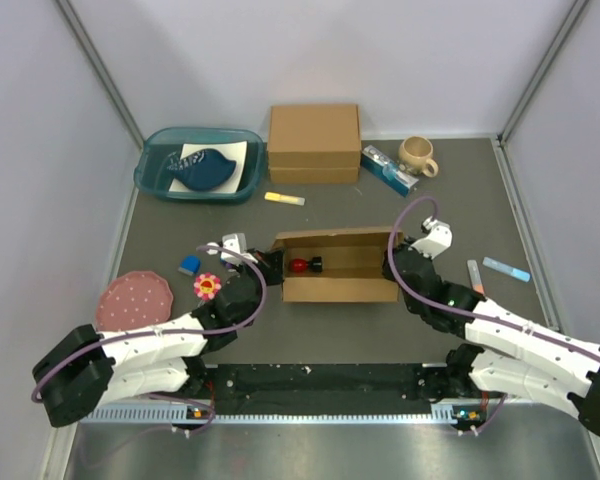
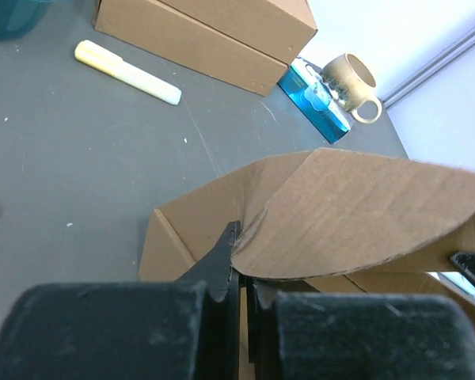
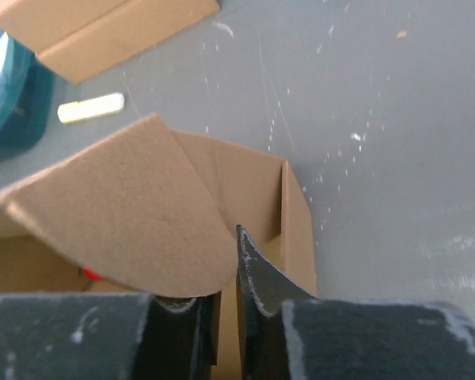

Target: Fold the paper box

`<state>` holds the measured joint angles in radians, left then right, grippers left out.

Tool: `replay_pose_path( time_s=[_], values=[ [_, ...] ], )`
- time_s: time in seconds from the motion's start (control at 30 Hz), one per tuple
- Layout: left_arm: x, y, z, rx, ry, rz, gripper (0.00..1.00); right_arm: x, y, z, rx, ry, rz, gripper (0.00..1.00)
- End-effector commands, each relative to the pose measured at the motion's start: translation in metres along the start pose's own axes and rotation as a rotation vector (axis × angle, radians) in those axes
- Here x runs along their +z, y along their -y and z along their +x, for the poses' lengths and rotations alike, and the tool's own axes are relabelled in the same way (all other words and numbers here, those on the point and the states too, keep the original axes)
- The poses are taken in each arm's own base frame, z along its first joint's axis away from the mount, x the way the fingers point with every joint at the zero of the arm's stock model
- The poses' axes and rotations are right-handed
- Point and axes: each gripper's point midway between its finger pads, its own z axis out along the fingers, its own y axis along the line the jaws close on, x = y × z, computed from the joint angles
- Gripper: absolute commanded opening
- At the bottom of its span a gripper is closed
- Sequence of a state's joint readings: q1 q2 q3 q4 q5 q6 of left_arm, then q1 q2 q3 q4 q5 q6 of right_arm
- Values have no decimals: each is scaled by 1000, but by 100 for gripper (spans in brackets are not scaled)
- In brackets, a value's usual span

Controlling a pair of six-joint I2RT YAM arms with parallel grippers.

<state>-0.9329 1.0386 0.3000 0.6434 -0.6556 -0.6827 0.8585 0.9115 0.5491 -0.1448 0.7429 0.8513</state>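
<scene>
The paper box point(image 1: 340, 268) stands half formed in the middle of the table, its top open and a small red thing point(image 1: 299, 265) inside. My left gripper point(image 1: 271, 262) is at its left end. In the left wrist view that gripper point(image 2: 243, 269) is shut on the edge of a rounded flap point(image 2: 364, 214) that arches over the box. At the right end is my right gripper point(image 1: 394, 256). The right wrist view shows it point(image 3: 226, 277) nearly shut, with the other rounded flap point(image 3: 134, 222) pinched at its rim, beside the box's end wall point(image 3: 297, 229).
A thicker ready-made cardboard box point(image 1: 314, 142) sits at the back. Left of it is a teal tray point(image 1: 152, 172), and to its right a blue packet point(image 1: 388, 170) and a mug point(image 1: 417, 155). A yellow marker point(image 1: 284, 198), pink plate point(image 1: 134, 298), flower toy point(image 1: 207, 286) and blue strip point(image 1: 506, 268) lie around.
</scene>
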Motion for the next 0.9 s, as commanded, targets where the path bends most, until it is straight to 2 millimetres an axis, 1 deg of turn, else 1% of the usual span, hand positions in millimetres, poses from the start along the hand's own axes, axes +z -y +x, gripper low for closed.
replay_pose_path(
  time_s=[0.0, 0.07, 0.1, 0.13, 0.17, 0.2, 0.23, 0.27, 0.33, 0.4, 0.53, 0.63, 0.67, 0.7, 0.73, 0.77, 0.8, 0.87],
  values=[
    [-18, -42, 39, 88, -116, -91, 0, -22, 30, 62, -161, -222, 28, 23],
    [-21, -46, 39, 89, -115, -97, 0, -27, 30, 57, -166, -210, 29, 33],
    [-23, -48, 40, 88, -115, -99, 0, -31, 27, 52, -158, -201, 14, 41],
    [-25, -49, 39, 85, -113, -98, 0, -33, 26, 49, -151, -196, 14, 44],
    [-26, -49, 39, 87, -113, -98, 0, -36, 30, 47, -161, -196, 26, 47],
    [-27, -51, 39, 92, -113, -103, 0, -38, 30, 46, -164, -198, 23, 52],
    [-29, -52, 40, 94, -112, -99, 0, -42, 28, 40, -152, -188, 11, 54],
    [-30, -52, 39, 95, -110, -97, 0, -45, 32, 39, -162, -192, 17, 55],
    [-32, -52, 41, 107, -115, -94, 0, -52, 29, 33, -146, -181, -8, 59],
    [-34, -53, 42, 121, -114, -95, 0, -58, 32, 27, -147, -171, -8, 62],
    [-38, -56, 45, 148, -116, -104, 0, -73, 26, 11, -125, -142, -68, 65],
    [-39, -56, 45, 160, -114, -108, 0, -86, 16, -7, -101, -117, -157, 67],
    [-38, -56, 45, 164, -113, -109, 0, -91, 9, -13, -96, -113, -200, 68],
    [-38, -54, 44, 173, -112, -105, 0, -100, 4, -28, -88, -82, -254, 68],
    [-38, -54, 45, 179, -114, -107, 0, -105, -3, -39, -67, -57, -297, 68],
    [-37, -54, 44, 185, -114, -110, 0, -111, -7, -46, -59, -44, -333, 68],
    [-37, -51, 43, 191, -114, -106, 0, -122, -11, -66, -43, -1, -379, 68],
    [-38, -50, 43, 201, -115, -106, 1, -132, -15, -87, -29, 40, -411, 69]
  ],
)
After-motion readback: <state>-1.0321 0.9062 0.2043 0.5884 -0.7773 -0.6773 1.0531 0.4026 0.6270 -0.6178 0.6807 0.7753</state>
